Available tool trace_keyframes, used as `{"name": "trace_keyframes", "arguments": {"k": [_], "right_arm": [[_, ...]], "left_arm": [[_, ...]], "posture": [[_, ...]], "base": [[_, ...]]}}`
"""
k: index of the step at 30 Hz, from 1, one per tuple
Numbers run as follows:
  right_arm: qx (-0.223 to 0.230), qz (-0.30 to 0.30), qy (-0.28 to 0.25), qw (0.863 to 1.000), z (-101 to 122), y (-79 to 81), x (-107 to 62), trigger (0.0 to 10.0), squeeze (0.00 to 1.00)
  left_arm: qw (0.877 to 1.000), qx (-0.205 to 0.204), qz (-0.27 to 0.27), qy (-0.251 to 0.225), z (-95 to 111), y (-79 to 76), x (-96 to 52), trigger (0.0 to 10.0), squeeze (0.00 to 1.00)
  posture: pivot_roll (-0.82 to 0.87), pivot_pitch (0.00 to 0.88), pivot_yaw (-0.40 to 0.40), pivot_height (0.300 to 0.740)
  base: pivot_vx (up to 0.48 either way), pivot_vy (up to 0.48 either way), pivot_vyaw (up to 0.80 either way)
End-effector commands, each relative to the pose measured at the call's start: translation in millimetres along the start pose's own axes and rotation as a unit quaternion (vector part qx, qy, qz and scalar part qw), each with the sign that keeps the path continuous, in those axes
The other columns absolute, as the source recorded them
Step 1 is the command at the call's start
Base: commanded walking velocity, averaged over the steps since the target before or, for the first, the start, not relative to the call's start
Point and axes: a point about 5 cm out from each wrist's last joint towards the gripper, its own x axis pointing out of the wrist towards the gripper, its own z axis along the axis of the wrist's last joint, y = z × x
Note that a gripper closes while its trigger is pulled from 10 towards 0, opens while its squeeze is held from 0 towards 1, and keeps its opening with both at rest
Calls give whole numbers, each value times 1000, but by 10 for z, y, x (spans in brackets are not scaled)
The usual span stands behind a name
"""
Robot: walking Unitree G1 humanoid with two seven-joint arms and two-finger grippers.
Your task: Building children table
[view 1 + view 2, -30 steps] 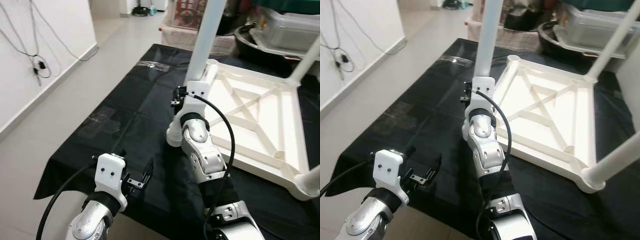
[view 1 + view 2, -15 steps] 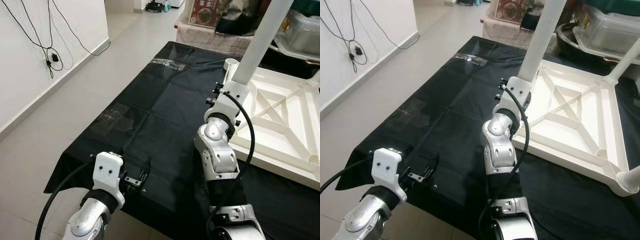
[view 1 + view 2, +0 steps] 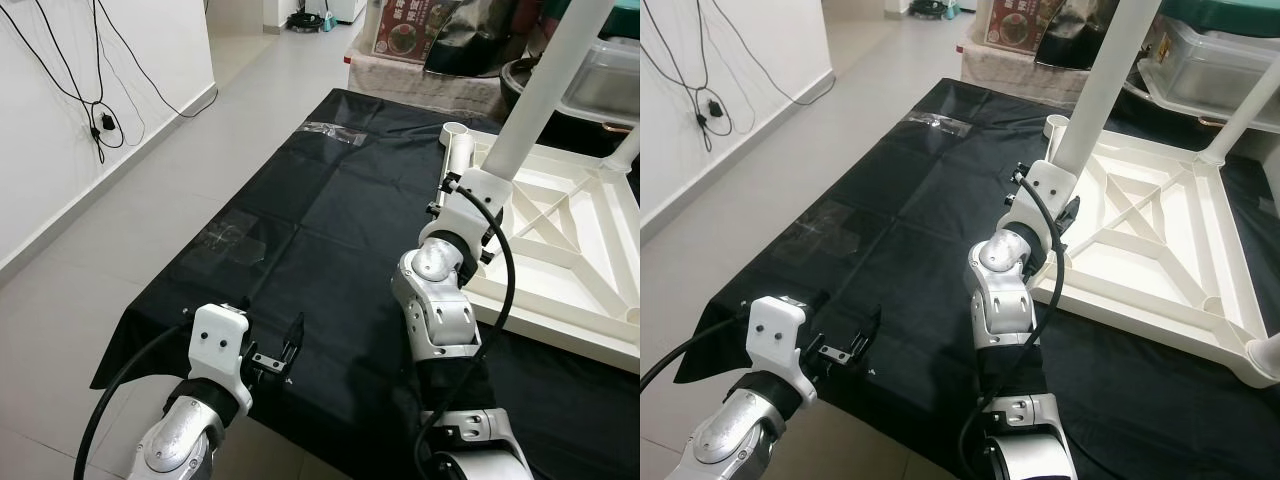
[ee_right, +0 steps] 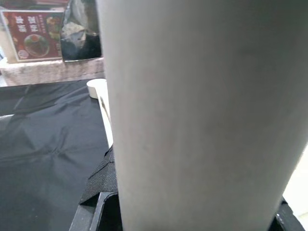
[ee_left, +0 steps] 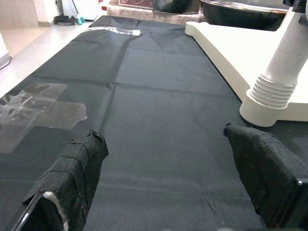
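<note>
Black cloth (image 3: 300,230) covers the work table across the frame's middle, with the upturned white tabletop (image 3: 580,270) at centre right. Right gripper (image 3: 1045,215), centre frame, is clamped around a white table leg (image 3: 1110,75); the leg's long axis runs near upright, leaning toward upper right, lower end at the tabletop's near corner. Judged step: seating this leg in its corner socket. Next move likely needs the leg squared upright, then turned or pressed home. Left gripper (image 3: 275,355), lower left, hovers with fingers apart, empty.
</note>
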Motion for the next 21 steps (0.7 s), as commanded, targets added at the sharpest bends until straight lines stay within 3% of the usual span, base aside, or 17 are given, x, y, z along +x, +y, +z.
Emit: {"name": "trace_keyframes", "arguments": {"k": [1, 7, 9, 21], "right_arm": [[-37, -29, 147, 988, -597, -47, -189, 10000, 0], [-35, -47, 143, 988, -591, -64, -192, 10000, 0], [-35, -50, 144, 988, -597, -75, -187, 10000, 0], [-27, -40, 145, 988, -599, -44, -193, 10000, 0]], "left_arm": [[1000, -2, -14, 9, -36, -40, 7, 10000, 0], [990, -37, -129, 37, -112, -316, -102, 10000, 0], [987, -24, -152, 44, -145, -373, -145, 10000, 0], [988, -9, -147, 48, -189, -362, -139, 10000, 0]], "posture": [[135, 133, -75, 740], [137, 132, -71, 740], [136, 133, -69, 740], [138, 133, -72, 740]], "base": [[0, 0, 0], [0, 0, 0], [0, 0, 0], [0, 0, 0]]}}
